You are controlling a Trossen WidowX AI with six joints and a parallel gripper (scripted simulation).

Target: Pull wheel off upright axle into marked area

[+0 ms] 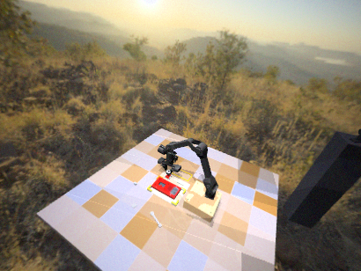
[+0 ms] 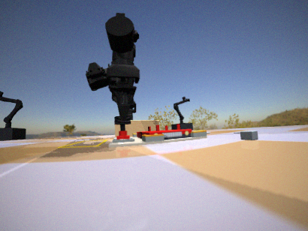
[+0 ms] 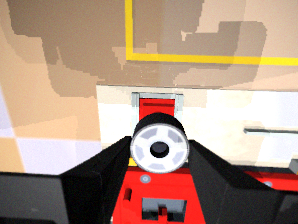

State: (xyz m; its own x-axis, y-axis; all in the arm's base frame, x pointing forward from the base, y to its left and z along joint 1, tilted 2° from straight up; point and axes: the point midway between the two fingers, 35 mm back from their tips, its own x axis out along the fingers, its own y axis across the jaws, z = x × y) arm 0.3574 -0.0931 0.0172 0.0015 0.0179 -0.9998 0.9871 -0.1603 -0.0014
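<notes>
Wheel [image 3: 159, 149]: black tyre with a pale grey hub and dark centre hole, caught between the two black fingers in the wrist view, one pressing on each side.
Tool [image 3: 159, 150]: clamped on the wheel, pointing straight down at the red fixture.
Height: in the exterior view the wheel [image 2: 122, 121] sits a little above the red axle base [image 2: 122, 136], with a thin dark post showing between them; whether it has cleared the post's tip I cannot tell.
Arm [image 1: 200, 154]: black, reaching from its tan block [image 1: 202, 203] near the middle of the worktop [image 1: 110, 246] toward the far-left corner, elbow raised.
Red fixture [image 1: 166, 186]: flat red plate on a white board, just beside the tan block on its left-edge side.
Marked area [image 3: 200, 55]: yellow outline on the worktop just beyond the white board, on the far-edge side; the arm's shadow lies across it.
Loose bits: a small white pin [image 1: 155, 218] lies nearer the front edge, well apart from the fixture.
</notes>
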